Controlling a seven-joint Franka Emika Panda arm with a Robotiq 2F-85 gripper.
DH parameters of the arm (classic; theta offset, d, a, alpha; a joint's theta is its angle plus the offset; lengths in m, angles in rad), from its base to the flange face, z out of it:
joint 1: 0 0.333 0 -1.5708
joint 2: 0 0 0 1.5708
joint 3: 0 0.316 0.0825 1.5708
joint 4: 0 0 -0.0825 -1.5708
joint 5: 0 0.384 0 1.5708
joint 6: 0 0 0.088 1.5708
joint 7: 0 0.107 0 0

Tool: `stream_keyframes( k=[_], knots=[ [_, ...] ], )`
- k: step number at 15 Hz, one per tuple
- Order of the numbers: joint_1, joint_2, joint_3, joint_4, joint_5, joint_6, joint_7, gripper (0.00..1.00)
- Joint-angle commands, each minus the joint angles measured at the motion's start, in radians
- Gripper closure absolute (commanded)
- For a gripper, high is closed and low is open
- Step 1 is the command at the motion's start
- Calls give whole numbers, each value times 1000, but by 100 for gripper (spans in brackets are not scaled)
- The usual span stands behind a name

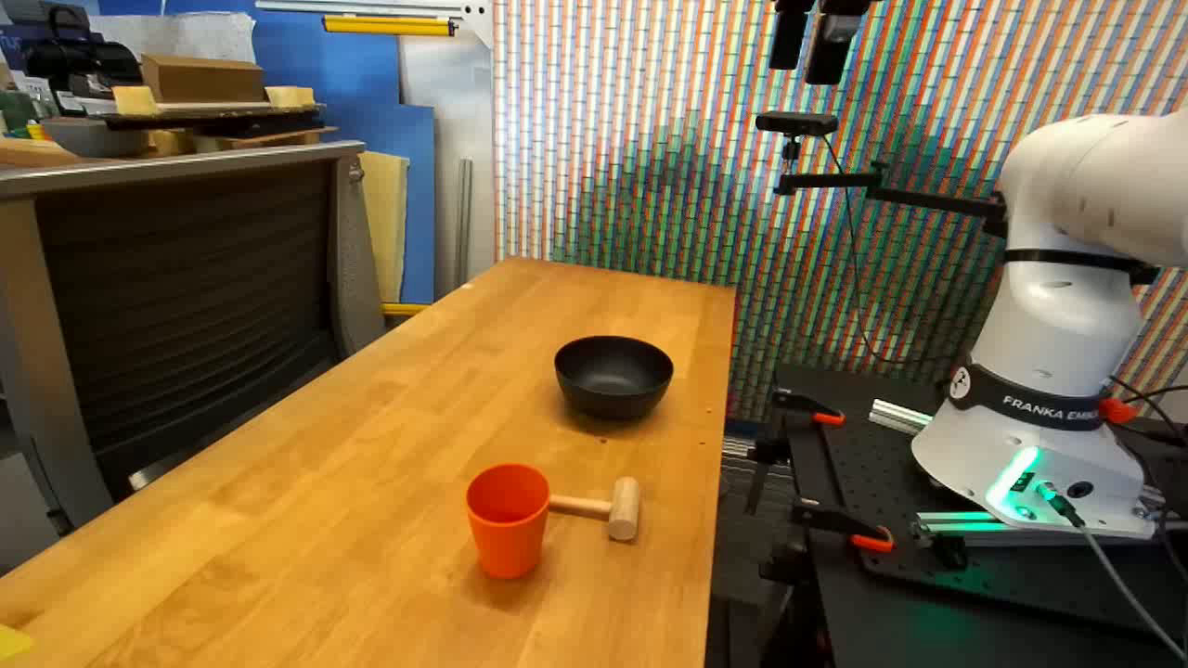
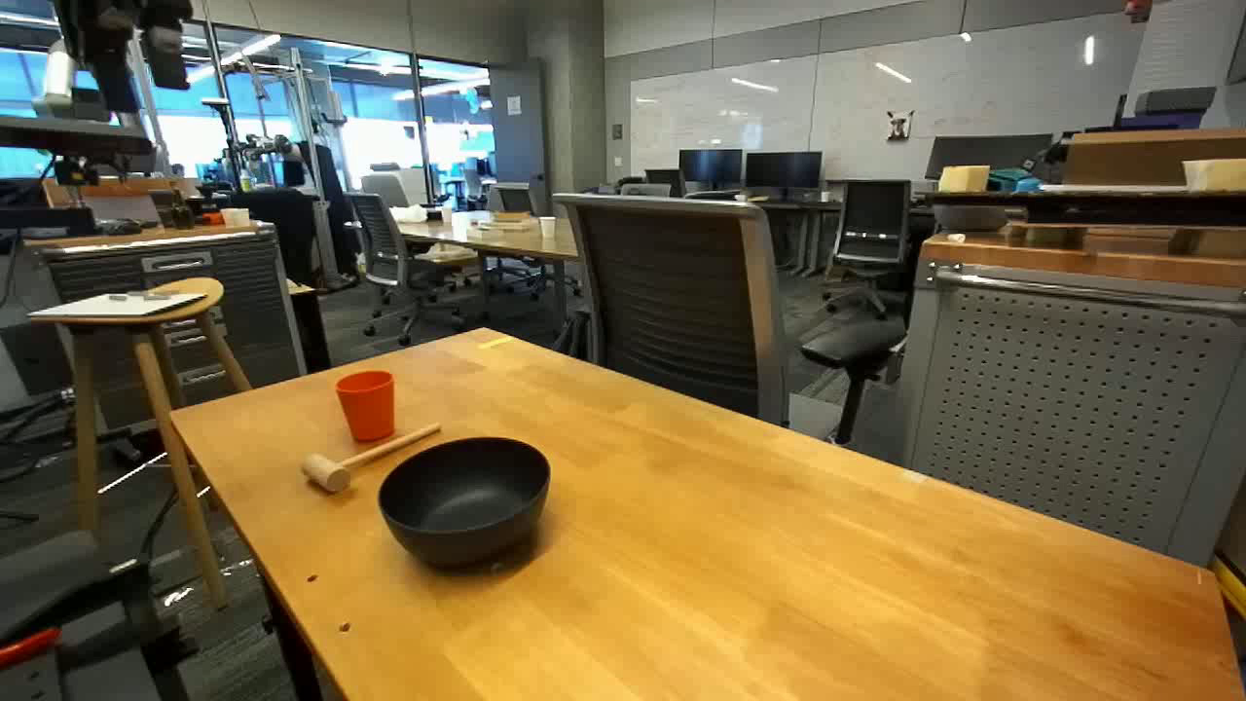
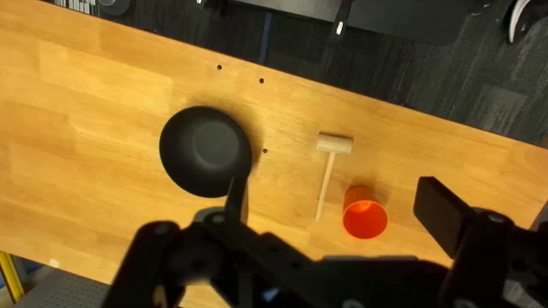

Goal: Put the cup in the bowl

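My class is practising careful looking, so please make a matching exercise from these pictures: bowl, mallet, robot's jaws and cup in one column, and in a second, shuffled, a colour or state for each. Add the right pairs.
Column one
1. Bowl
2. Mallet
3. Jaws
4. Cup

Column two
A. Spread wide apart, as the wrist view shows
B. Orange-red, standing upright
C. Black, round and wide-mouthed
D. Pale wood, lying down

Right pairs
1-C
2-D
3-A
4-B
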Motion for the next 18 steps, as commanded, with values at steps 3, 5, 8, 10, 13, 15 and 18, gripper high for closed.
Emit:
stream_keyframes(
  k=[3,5,8,10,13,15,18],
  knots=[
    [12,-1,-8,11,-6,-2,7,0],
    [12,-2,-8,12,-6,-2,7,0],
    [-12,68,29,-12,5,118,117,0],
    [-14,145,64,-26,19,255,219,0],
    [-14,270,111,-37,6,433,364,0],
    [-15,372,142,-41,-20,537,449,0],
    [-12,513,161,-43,-94,644,544,0]
  ],
)
